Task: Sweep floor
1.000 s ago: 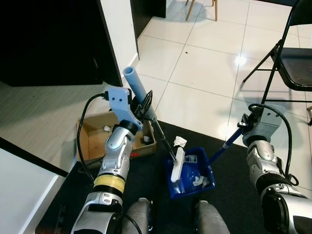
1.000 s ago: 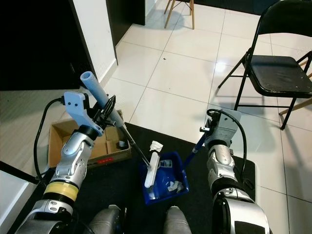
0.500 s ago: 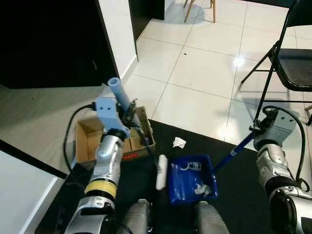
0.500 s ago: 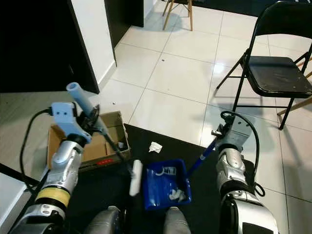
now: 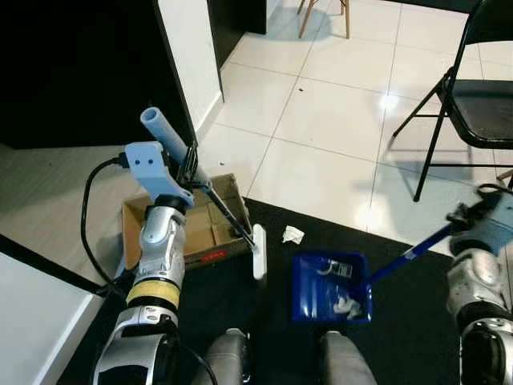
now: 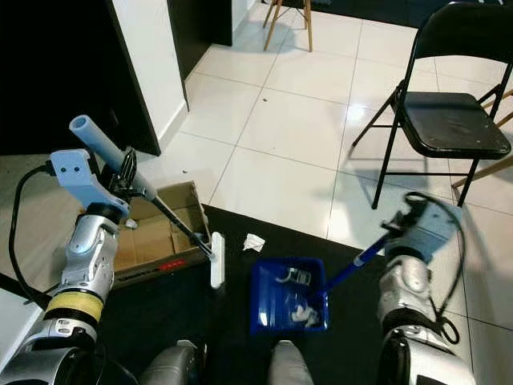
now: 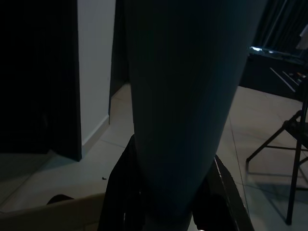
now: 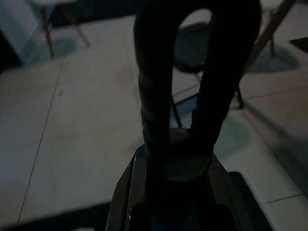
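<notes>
The right gripper [image 5: 481,210] is smeared by motion blur — its fingers cannot be made out. The folding chair [image 6: 449,120] is cut off by the picture's edge. In the dim left wrist view, the broom handle [image 7: 185,110] blocks much of the floor — its ends lie outside the frame.

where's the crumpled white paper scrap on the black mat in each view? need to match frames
Left eye view: crumpled white paper scrap on the black mat, just above the blue plastic dustpan.
Right eye view: same scrap, up-left of the dustpan.
Left wrist view: not in view.
Right wrist view: just a sliver of it at the bottom edge, left of the gripper.
Shared landmark: open brown cardboard box, left of the scrap.
</notes>
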Tool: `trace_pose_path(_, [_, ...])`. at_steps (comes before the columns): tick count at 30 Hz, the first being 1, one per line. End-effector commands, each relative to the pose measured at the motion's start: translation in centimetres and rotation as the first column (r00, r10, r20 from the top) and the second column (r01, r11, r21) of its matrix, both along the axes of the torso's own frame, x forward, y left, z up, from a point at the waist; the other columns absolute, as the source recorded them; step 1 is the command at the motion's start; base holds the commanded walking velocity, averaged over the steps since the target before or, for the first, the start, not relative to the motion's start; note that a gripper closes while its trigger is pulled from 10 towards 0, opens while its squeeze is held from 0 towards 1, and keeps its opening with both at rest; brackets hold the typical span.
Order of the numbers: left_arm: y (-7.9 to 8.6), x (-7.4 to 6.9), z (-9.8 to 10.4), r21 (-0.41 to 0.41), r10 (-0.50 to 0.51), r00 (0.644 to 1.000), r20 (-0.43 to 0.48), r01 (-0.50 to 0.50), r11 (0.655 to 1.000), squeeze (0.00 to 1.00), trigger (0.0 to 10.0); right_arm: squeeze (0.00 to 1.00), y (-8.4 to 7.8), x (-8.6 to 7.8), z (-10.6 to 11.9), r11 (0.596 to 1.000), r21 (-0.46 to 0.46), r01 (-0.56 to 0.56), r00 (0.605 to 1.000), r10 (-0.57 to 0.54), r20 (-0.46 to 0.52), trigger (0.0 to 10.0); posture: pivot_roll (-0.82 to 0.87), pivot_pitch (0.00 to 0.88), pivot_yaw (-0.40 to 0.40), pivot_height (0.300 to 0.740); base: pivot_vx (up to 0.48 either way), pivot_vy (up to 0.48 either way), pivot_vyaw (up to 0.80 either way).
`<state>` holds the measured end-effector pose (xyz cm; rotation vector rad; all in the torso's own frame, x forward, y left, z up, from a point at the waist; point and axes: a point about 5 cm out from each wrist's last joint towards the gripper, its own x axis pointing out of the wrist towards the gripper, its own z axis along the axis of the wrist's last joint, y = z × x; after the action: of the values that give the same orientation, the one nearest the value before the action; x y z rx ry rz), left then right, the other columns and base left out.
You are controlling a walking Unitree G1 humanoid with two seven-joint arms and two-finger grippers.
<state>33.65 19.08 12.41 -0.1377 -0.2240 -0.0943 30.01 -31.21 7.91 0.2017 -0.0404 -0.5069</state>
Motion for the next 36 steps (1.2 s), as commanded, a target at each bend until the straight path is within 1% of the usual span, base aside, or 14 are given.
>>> trace_pose_path(1, [0.3,-0.4,-0.8,0.051,0.003,1.000,-0.020,-0.002,0.999,0.00,10.0,0.00,0.1,0.6,1.4,0.999,-0.030,-0.030,0.996,0.032,0.078,10.0,-0.02,0.075,0.003,0.740,0.000,0.000,0.00])
trace_pose_path(3, [0.0,-0.7,-1.4,0.074,-0.011,0.999,-0.041,0.014,0.997,0.00,10.0,0.00,0.4,0.9,1.7,0.999,-0.013,-0.050,0.993,0.051,0.103,10.0,-0.02,0.074,0.001,0.740,0.000,0.000,0.00])
trace_pose_path(4, [-0.2,-0.8,-1.8,0.082,-0.012,0.998,-0.055,0.017,0.997,0.00,10.0,0.00,0.1,1.0,2.0,0.999,0.043,-0.027,0.989,0.021,0.147,10.0,-0.02,0.073,0.000,0.740,0.000,0.000,0.00])
trace_pose_path(5, [-0.3,-0.8,-1.9,0.082,-0.012,0.998,-0.054,0.016,0.997,0.00,10.0,0.00,0.0,1.0,2.1,0.999,0.045,-0.023,0.989,0.016,0.150,10.0,-0.02,0.072,0.000,0.740,0.000,0.000,0.00])
trace_pose_path(7, [-0.3,-0.9,-1.8,0.069,-0.010,0.999,-0.045,0.013,0.998,0.00,10.0,0.00,-0.6,0.9,2.2,0.993,0.118,0.007,0.986,-0.027,0.167,10.0,-0.02,0.071,-0.001,0.740,0.000,0.000,0.00])
trace_pose_path(8, [-0.3,-0.8,-1.7,0.060,-0.013,0.999,-0.039,0.015,0.998,0.00,10.0,0.00,-0.9,0.9,2.2,0.992,0.127,0.011,0.986,-0.032,0.166,10.0,-0.02,0.070,-0.001,0.740,0.000,0.000,0.00])
trace_pose_path(10, [-0.4,-0.8,-1.6,0.058,-0.018,0.999,-0.038,0.020,0.998,0.00,10.0,0.00,-0.9,0.9,2.3,0.994,0.106,0.005,0.987,-0.022,0.158,10.0,-0.02,0.070,-0.001,0.740,0.000,0.000,0.00])
trace_pose_path(19, [-0.4,-0.9,-1.7,0.096,-0.077,0.996,-0.049,0.082,0.992,0.00,10.0,0.00,-1.5,0.5,2.0,0.994,0.112,-0.013,0.990,-0.003,0.138,10.0,-0.03,0.075,0.001,0.740,0.000,0.000,0.00])
trace_pose_path(20, [-0.6,-1.2,-2.4,0.127,-0.117,0.989,-0.090,0.128,0.984,0.00,10.0,0.00,-1.3,0.4,1.5,0.994,0.098,-0.043,0.994,0.033,0.105,10.0,-0.03,0.075,0.001,0.740,0.000,0.000,0.00])
trace_pose_path(24, [-0.7,-1.7,-3.5,0.139,-0.135,0.980,-0.144,0.155,0.978,0.00,10.0,0.00,-1.1,0.1,1.0,0.996,0.067,-0.063,0.995,0.058,0.079,10.0,-0.03,0.075,0.001,0.740,0.000,0.000,0.00])
trace_pose_path(29, [-0.6,-2.0,-4.9,0.099,-0.096,0.973,-0.211,0.119,0.988,0.00,10.0,0.00,-0.7,0.0,0.5,0.994,0.053,-0.099,0.994,0.096,0.046,10.0,-0.03,0.075,0.005,0.740,0.000,0.000,0.00])
trace_pose_path(30, [-0.6,-2.1,-5.4,0.115,-0.090,0.968,-0.236,0.119,0.986,0.00,10.0,0.00,-0.4,0.0,0.0,0.992,0.047,-0.116,0.993,0.117,-0.002,10.0,-0.03,0.075,0.005,0.740,0.000,0.000,0.00])
trace_pose_path(33, [-0.6,-2.4,-6.0,0.155,-0.087,0.962,-0.260,0.130,0.979,0.00,10.0,0.00,-0.2,-0.3,-0.9,0.992,0.022,-0.127,0.989,0.129,-0.074,10.0,-0.03,0.072,0.000,0.740,0.000,0.000,0.00])
trace_pose_path(36, [-0.2,-2.7,-6.4,0.187,-0.064,0.960,-0.271,0.117,0.975,0.00,10.0,0.00,-0.5,-0.8,-1.3,0.995,0.013,-0.100,0.990,0.101,-0.100,10.0,-0.03,0.073,-0.001,0.740,0.000,0.000,0.00])
